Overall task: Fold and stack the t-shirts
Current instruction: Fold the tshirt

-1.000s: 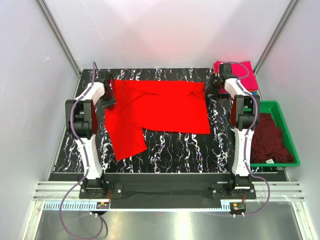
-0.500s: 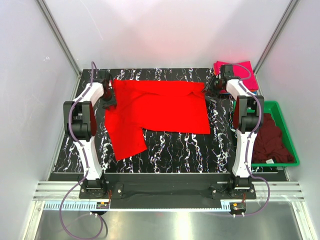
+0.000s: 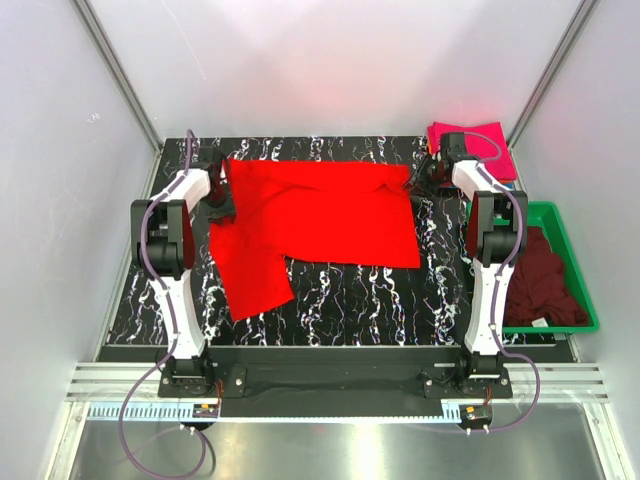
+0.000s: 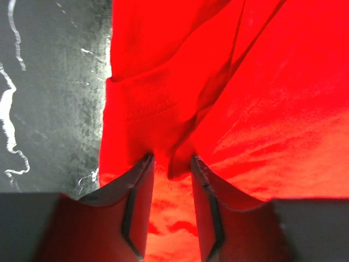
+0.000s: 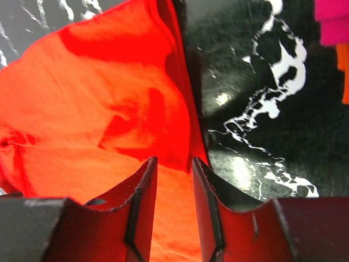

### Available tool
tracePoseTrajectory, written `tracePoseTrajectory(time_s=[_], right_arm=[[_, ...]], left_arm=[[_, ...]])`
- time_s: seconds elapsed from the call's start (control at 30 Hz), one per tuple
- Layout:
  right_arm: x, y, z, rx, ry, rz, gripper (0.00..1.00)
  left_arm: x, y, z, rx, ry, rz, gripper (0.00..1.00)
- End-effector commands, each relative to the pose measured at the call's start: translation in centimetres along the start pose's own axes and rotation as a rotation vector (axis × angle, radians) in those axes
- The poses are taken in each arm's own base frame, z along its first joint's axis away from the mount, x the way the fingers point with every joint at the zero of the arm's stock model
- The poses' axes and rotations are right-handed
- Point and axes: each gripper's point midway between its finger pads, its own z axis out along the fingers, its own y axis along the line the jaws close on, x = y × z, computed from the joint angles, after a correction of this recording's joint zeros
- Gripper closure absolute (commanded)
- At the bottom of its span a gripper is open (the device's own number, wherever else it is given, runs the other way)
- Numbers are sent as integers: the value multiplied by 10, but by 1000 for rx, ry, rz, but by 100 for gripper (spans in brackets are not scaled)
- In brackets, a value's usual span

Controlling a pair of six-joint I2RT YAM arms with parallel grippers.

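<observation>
A bright red t-shirt [image 3: 320, 215] lies spread flat across the black marbled table [image 3: 350, 295], with one sleeve hanging toward the front left. My left gripper [image 3: 222, 200] stands open at the shirt's left edge; in the left wrist view the jaws [image 4: 171, 158] hover apart over wrinkled red cloth [image 4: 262, 98]. My right gripper [image 3: 426, 170] is open at the shirt's far right corner, its jaws [image 5: 174, 160] straddling the red cloth's [image 5: 92, 109] edge. A folded magenta-pink t-shirt [image 3: 488, 140] rests at the back right. A dark maroon t-shirt [image 3: 540, 275] lies crumpled in the bin.
A green plastic bin [image 3: 592, 322] sits off the table's right side. White walls and metal rails close in the back and sides. Bare marbled tabletop shows in front of the red shirt and beside my right jaws [image 5: 262, 109].
My left gripper has opened and let go of the red shirt's left edge. My right arm has shifted slightly toward the front. The shirt lies where it was.
</observation>
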Motion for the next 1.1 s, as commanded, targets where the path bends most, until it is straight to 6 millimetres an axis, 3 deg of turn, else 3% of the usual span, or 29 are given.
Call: tracePoseTrajectory(time_s=[0.0, 0.03, 0.1, 0.13, 0.27, 0.33, 0.37, 0.43, 0.83, 0.9, 0.93, 1.03, 1.07], right_arm=[[-3, -2, -4, 4, -20, -5, 61], [-3, -1, -3, -2, -25, -9, 61], [-2, -3, 1, -4, -23, -7, 62], [-3, -2, 2, -8, -23, -8, 63], [-3, -3, 6, -7, -19, -7, 69], [-7, -2, 3, -8, -37, -18, 81], [-8, -2, 3, -5, -42, -25, 94], [-13, -1, -1, 6, -56, -47, 100], [-19, -1, -7, 23, -58, -109, 100], [-17, 8, -9, -16, -40, -101, 93], [-16, 10, -10, -27, -34, -96, 79], [-15, 18, -17, -39, -53, -94, 63], [-20, 23, -24, -47, -75, -96, 62]], left_arm=[[-18, -5, 1, 23, -45, 11, 69], [-17, -4, 2, 17, -36, 15, 81], [-20, -2, 2, 0, -39, 19, 90], [-24, -2, -1, -4, -46, 23, 100], [-32, 2, -7, -29, -62, 28, 100], [-34, 7, -10, -60, -70, 29, 100], [-37, 9, -13, -72, -80, 28, 100], [-40, 15, -18, -102, -95, 33, 100], [-29, 14, -17, -95, -45, 22, 97], [-29, 14, -19, -95, -44, 17, 81], [-34, 12, -23, -89, -58, 16, 74], [-43, 7, -33, -64, -85, 10, 67], [-45, 3, -37, -50, -92, 8, 61]])
